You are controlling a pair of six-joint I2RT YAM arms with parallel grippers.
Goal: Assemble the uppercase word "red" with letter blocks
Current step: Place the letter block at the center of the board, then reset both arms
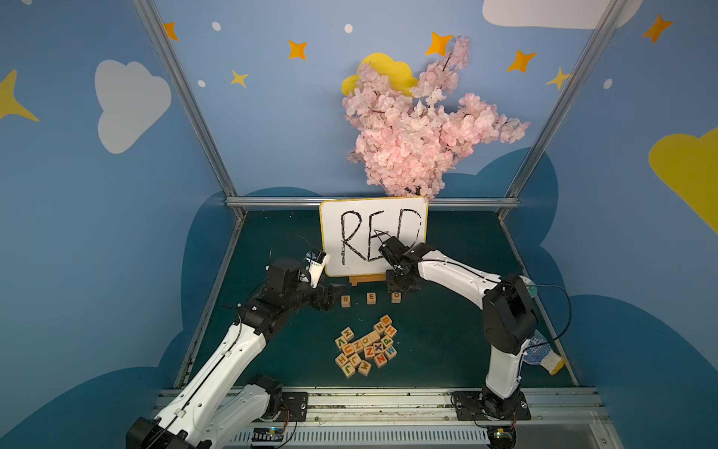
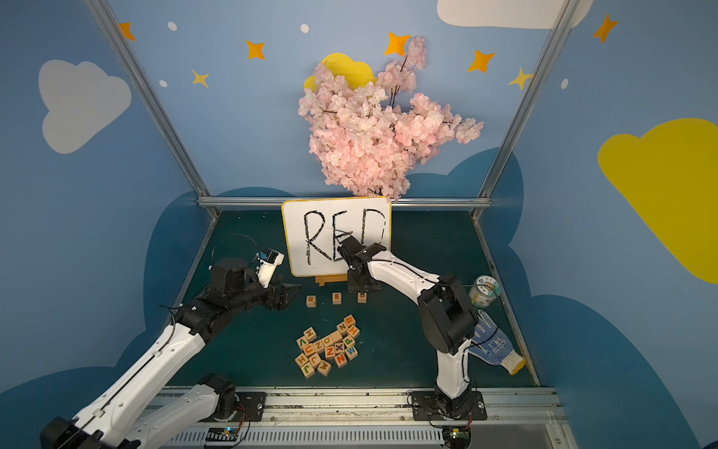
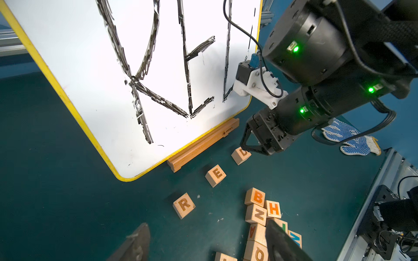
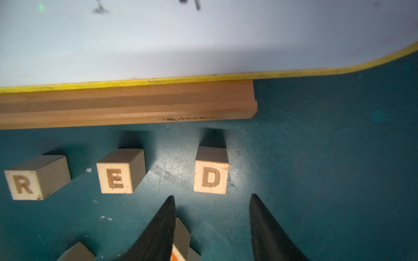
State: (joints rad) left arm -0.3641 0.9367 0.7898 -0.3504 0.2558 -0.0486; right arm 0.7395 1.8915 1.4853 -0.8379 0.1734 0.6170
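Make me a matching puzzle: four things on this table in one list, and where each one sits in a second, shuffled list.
Things:
1. R block
2. D block
3. whiteboard
4. glove

Places:
A. propped on the wooden stand at the back
B. right at the open right end effector fingertips, not gripped
C. the block closest to the left end effector
D. at the table edge beside the right arm

Pairs: 1-C, 2-B, 3-A, 4-D

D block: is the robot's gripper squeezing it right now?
No, the right gripper is open, and the D block sits free on the mat just past its tips.
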